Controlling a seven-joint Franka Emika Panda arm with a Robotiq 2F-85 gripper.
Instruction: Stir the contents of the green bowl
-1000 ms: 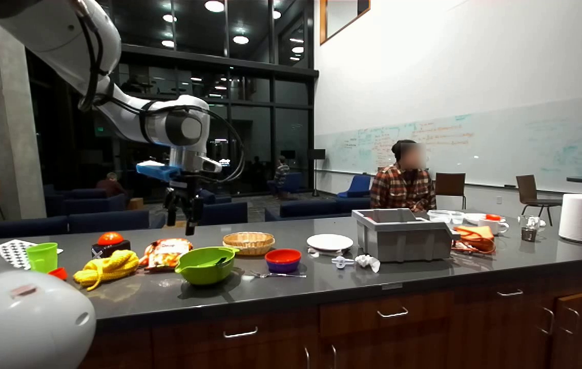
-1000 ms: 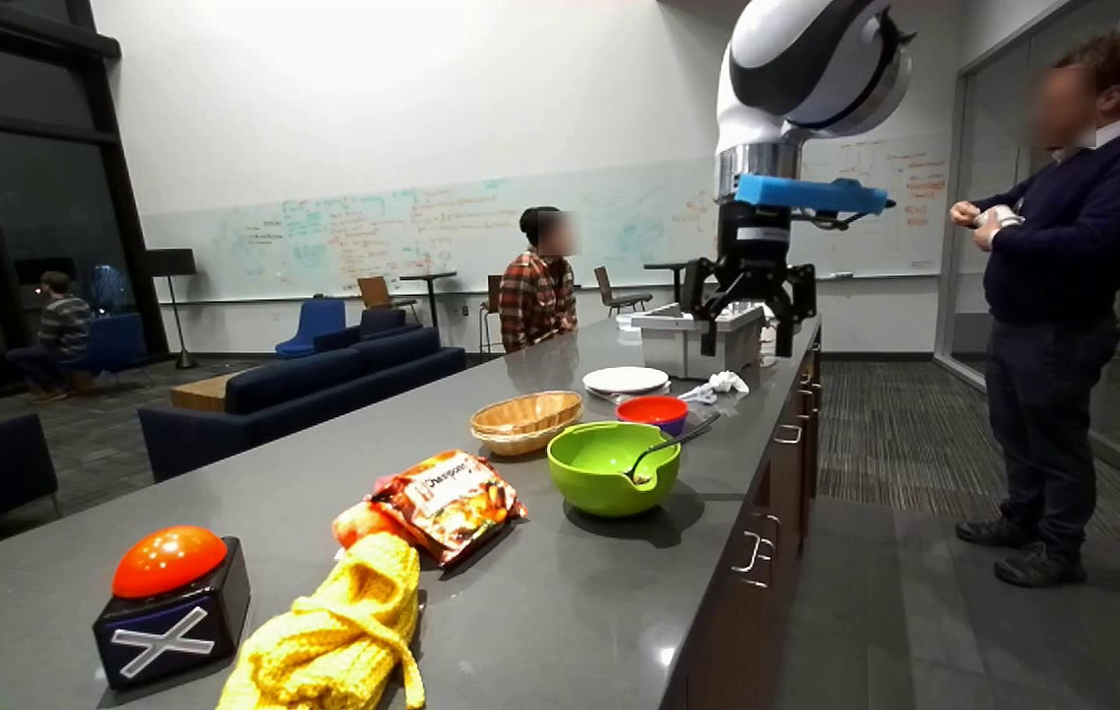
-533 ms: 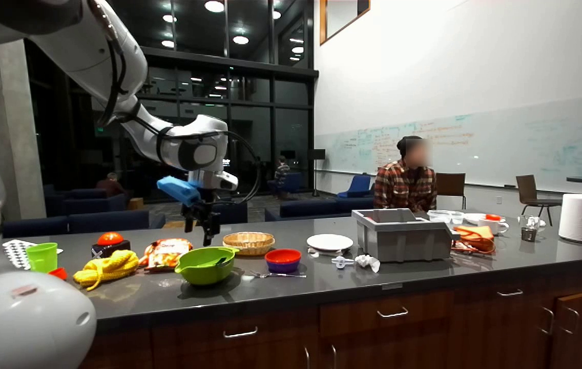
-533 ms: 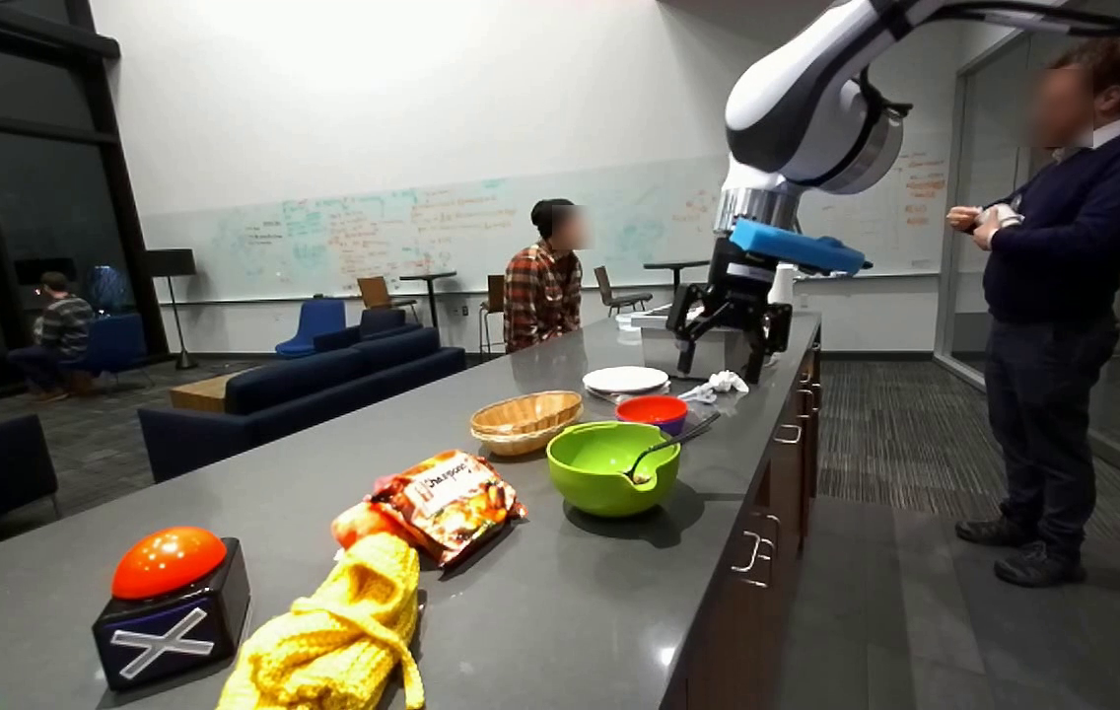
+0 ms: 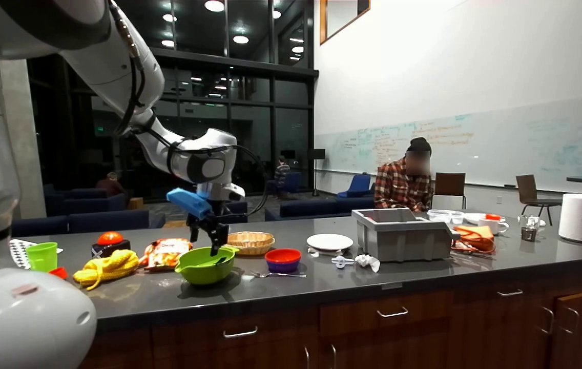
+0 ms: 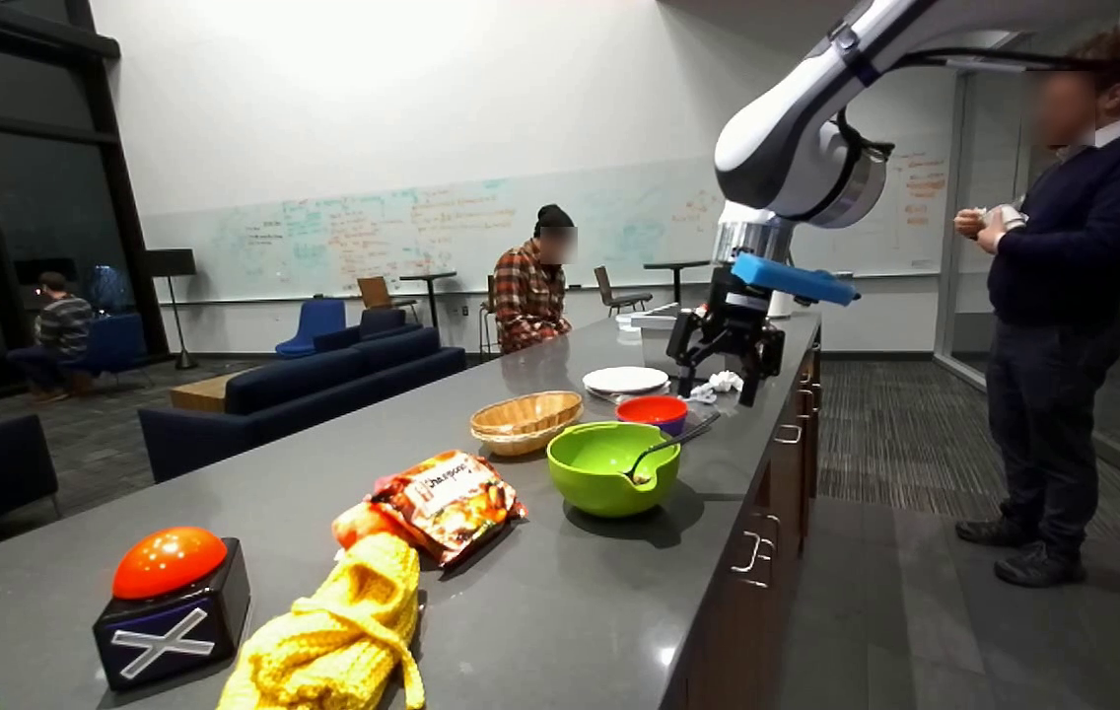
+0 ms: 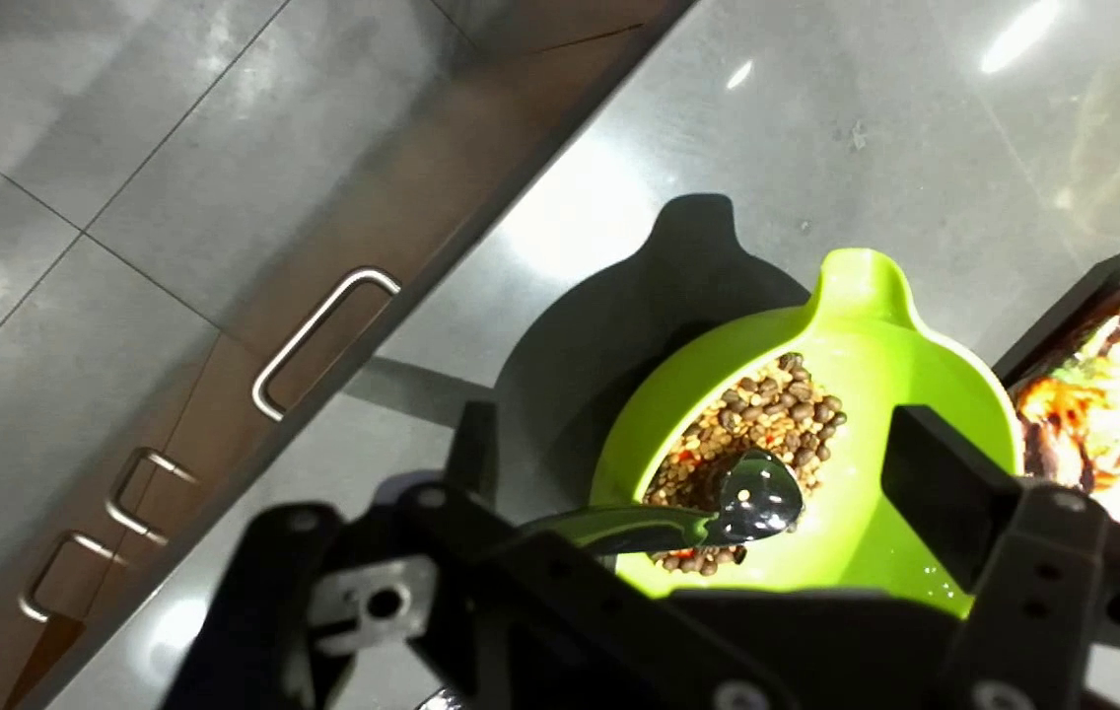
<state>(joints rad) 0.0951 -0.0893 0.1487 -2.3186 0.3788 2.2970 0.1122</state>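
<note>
The green bowl (image 5: 203, 275) stands on the counter; it also shows in an exterior view (image 6: 609, 495) and in the wrist view (image 7: 954, 380). It holds a mix of dark beans and yellowish grains (image 7: 782, 404). A black spoon (image 7: 757, 503) lies in it, its bowl end inside and its handle (image 6: 673, 441) leaning out over the rim. My gripper (image 5: 204, 246) is open and empty, tilted, just above the bowl; it also shows in an exterior view (image 6: 716, 392). In the wrist view one finger is over the bowl, the other outside it near the handle, which it partly hides.
A red and purple bowl (image 5: 283, 261), a wicker basket (image 5: 252, 242) and a fork (image 5: 281, 275) lie near the green bowl. A noodle packet (image 6: 452, 505), a yellow knitted item (image 6: 343, 611) and a red button box (image 6: 171, 592) stand on its other side. The counter edge (image 7: 521, 177) is close.
My gripper has come down and across towards the green bowl and has tilted. It stays open. The bowl and spoon have not moved.
</note>
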